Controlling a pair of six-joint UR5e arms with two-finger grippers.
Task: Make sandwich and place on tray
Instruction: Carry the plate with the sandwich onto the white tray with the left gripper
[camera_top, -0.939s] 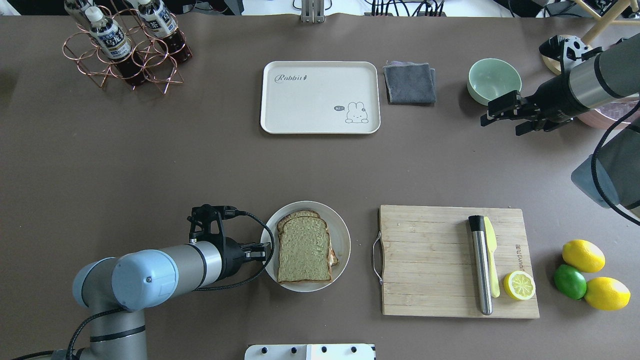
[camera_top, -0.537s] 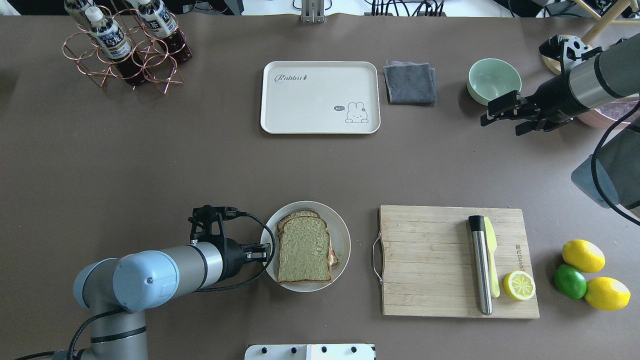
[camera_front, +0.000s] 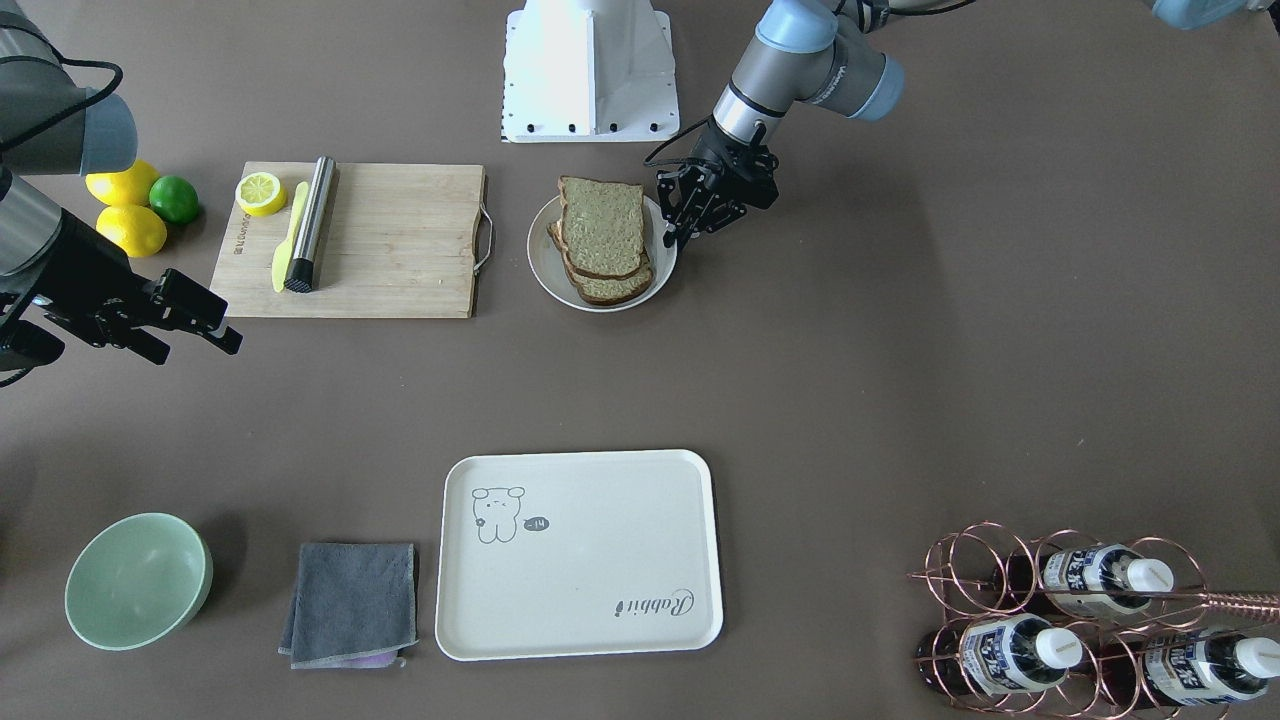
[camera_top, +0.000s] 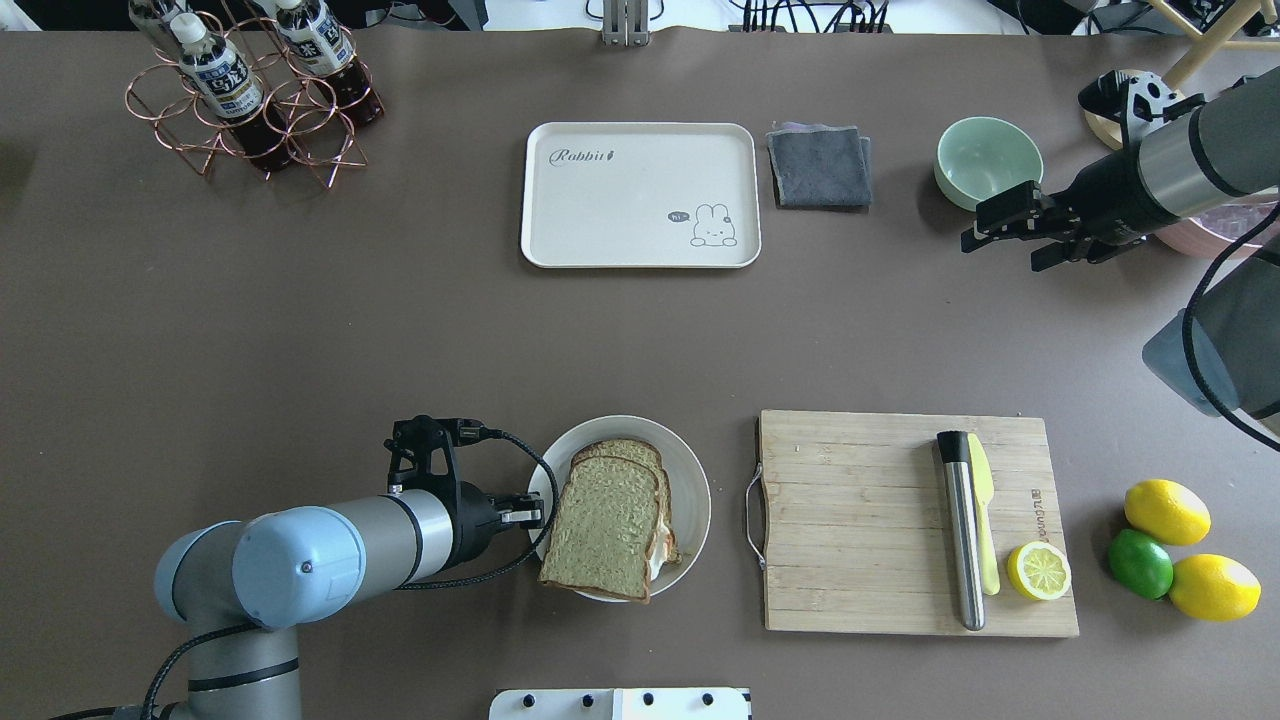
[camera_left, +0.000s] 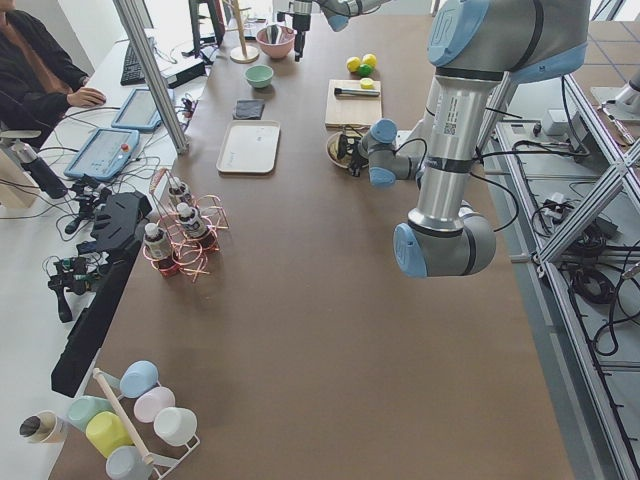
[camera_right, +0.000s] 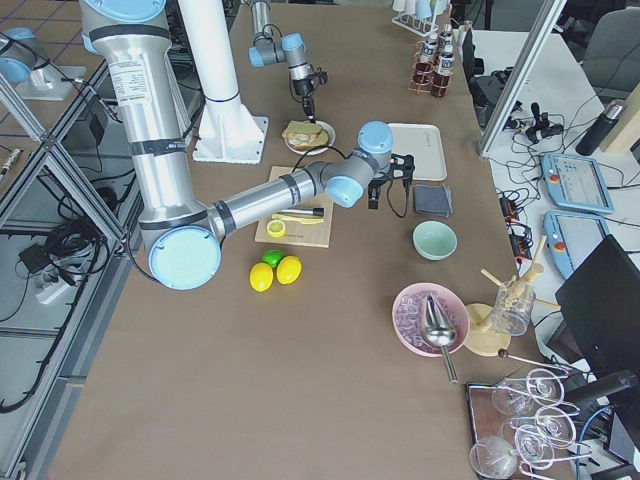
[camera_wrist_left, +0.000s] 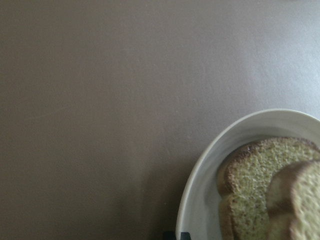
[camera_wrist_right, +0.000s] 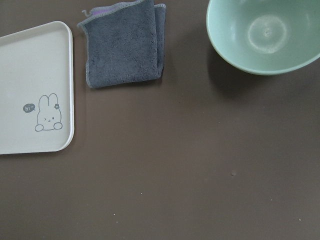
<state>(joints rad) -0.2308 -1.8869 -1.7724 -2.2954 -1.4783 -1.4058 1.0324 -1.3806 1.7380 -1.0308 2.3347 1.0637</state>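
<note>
1. So, assembly looks done: the sandwich (camera_top: 605, 525) sits stacked on its plate (camera_top: 692, 480), with egg white peeking out on the side toward the cutting board (camera_top: 860, 520). The top slice is skewed, one corner reaching the plate's near rim.
2. The plate is on the robot's side of the counter (camera_top: 400, 330). The tray (camera_top: 620, 225) is well apart at the far side, with nothing on it. Step in hand, as I read it: grab the plate for the carry to the tray.
3. The left hand (camera_top: 540, 508) is at the plate's left rim, fingers (camera_top: 520, 517) narrow, tips meeting the rim. The left wrist view puts the rim right at the frame's bottom edge. This reads as a pinch on the rim. I can't tell if the plate is clear of the counter.
4. Next move calls for a straight lift, plate held level, travel forward, and a set-down inside the tray's lip. With a one-sided rim grip the free side may sag and the loose top slice could slide off. Slow is the safe call.
5. The right hand (camera_top: 1000, 240) hovers over the counter near the green bowl (camera_top: 988, 160) and grey cloth (camera_top: 820, 165). Its fingers are spread wide, holding nothing and touching nothing.
</note>
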